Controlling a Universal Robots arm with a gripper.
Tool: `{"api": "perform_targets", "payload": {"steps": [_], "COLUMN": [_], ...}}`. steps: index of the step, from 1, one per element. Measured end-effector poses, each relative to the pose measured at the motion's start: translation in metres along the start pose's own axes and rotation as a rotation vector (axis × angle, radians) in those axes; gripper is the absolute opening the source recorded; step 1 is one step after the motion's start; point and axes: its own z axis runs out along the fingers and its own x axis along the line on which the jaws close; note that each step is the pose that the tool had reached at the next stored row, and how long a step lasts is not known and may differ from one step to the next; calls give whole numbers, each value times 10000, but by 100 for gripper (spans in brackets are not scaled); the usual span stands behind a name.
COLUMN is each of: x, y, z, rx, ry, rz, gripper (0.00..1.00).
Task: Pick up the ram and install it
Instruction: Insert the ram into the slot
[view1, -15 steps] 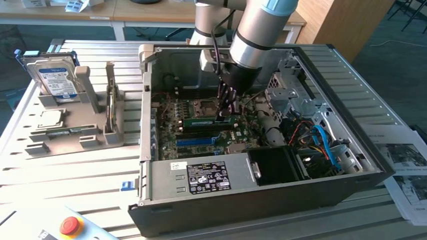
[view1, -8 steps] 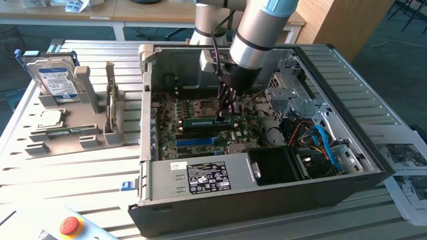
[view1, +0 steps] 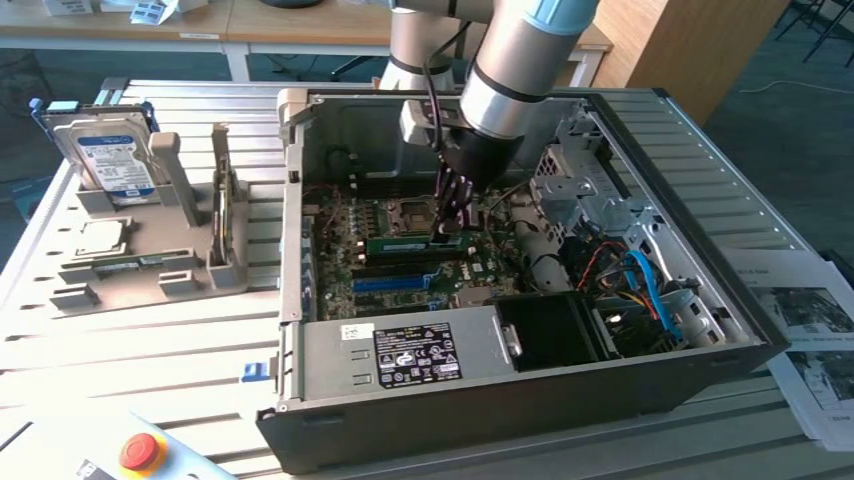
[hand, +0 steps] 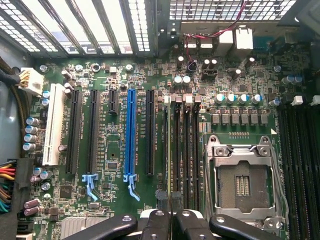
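The slatted table (view1: 160, 350) carries an open computer case (view1: 534, 405) lying on its side. The exterior view takes in the case's whole interior: the motherboard (view1: 400, 270) on the floor, a labelled power supply (view1: 418, 355) along the near wall, and blue cables (view1: 643, 282) towards the exterior view's right. The arm (view1: 521, 70) reaches down into the case from the far side. At the exterior view's left stands a grey holder (view1: 200, 278); a hard drive (view1: 114, 160) sits upright in its far slot, and a square processor chip (view1: 100, 237) lies flat in a nearer recess. Papers (view1: 814, 340) lie by the case at the exterior view's right, and a red button (view1: 140, 452) sits near the front edge. The wrist view gives the board close up: an empty processor socket (hand: 242, 182), a blue expansion slot (hand: 131, 135) and a white one (hand: 52, 125). The gripper (view1: 450, 232) (hand: 170, 197) is clamped on the ram (view1: 414, 241) (hand: 168, 145). In the wrist view the ram is seen edge-on, lined up with the memory slots (hand: 187, 150) beside the socket. Whether it is fully seated cannot be told.
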Motion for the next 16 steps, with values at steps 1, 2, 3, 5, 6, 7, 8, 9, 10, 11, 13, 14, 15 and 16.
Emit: {"api": "perform_targets", "payload": {"steps": [1,2,3,5,6,7,8,9,10,11,13,14,15,16], "x": [0,0,0,2,2,2,2,2,1,1,1,1,1,0], "y": [0,0,0,-3,-3,-3,-3,-3,-4,-8,-11,-11,-11,-12], "z": [0,0,1,16,17,17,17,17,17,17,17,17,17,21], "rx": [-1,-1,-1,-1,-2,-2,-2,-2,-1,-2,-1,-1,-1,-1], "ry": [-1,-1,-2,-1,1,1,1,1,1,1,1,0,0,-4], "rz": [0,0,0,1,1,1,1,1,1,-2,0,0,0,-1], "gripper": [12,12,12,12,12,12,12,12,12,12,12,12,12,12]}}
